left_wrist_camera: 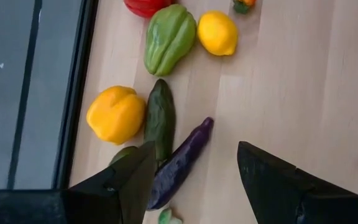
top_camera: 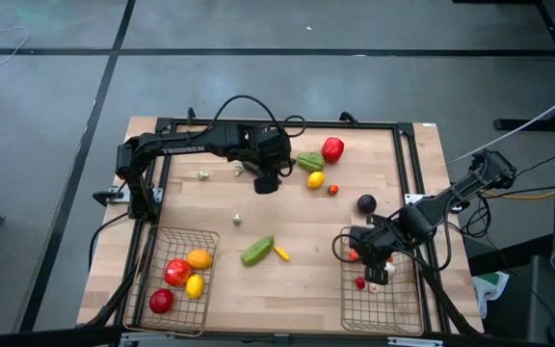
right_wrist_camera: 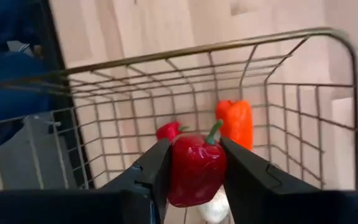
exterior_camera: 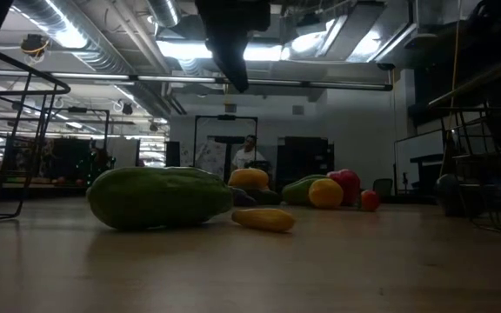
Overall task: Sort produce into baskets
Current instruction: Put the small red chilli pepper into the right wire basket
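Item: wooden table (top_camera: 287, 226), pale planks inside a dark frame; I see wide bare boards across its middle.

Item: right basket (top_camera: 408, 313), thin wire grid at the near right corner, holding an orange pepper (right_wrist_camera: 235, 123) and a small red piece (right_wrist_camera: 168, 130).

Item: left basket (top_camera: 152, 280), near left corner, holding glossy red and yellow produce (top_camera: 178, 273).

Item: my right gripper (right_wrist_camera: 194, 163), above the right basket, clamped on a smooth red pepper (right_wrist_camera: 196, 167).

Item: my left gripper (left_wrist_camera: 194, 171), jaws parted and empty, near the far edge over a slim purple eggplant (left_wrist_camera: 178, 165), dark cucumber (left_wrist_camera: 160, 118) and yellow pepper (left_wrist_camera: 115, 114).
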You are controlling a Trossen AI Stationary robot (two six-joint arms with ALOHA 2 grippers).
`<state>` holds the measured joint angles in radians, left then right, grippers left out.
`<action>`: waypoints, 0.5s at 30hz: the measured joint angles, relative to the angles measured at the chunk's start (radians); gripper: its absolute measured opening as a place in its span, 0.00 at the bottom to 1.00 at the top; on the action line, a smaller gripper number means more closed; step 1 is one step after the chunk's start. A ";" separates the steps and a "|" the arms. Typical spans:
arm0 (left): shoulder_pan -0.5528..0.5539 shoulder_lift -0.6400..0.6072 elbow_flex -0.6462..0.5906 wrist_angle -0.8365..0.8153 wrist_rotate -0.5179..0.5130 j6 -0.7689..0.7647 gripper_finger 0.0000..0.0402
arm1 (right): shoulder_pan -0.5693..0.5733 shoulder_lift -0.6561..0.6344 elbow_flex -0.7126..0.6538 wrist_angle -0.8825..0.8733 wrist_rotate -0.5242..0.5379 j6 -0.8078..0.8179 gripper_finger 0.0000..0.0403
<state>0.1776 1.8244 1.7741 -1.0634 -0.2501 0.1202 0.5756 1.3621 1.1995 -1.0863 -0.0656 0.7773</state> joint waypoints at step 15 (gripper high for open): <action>0.000 0.000 0.000 0.001 -0.001 0.013 0.56 | 0.001 0.081 0.000 -0.003 -0.081 0.053 0.31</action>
<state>0.1776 1.8240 1.7741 -1.0626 -0.2508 0.1331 0.5762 1.4426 1.1995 -1.0892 -0.1468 0.8304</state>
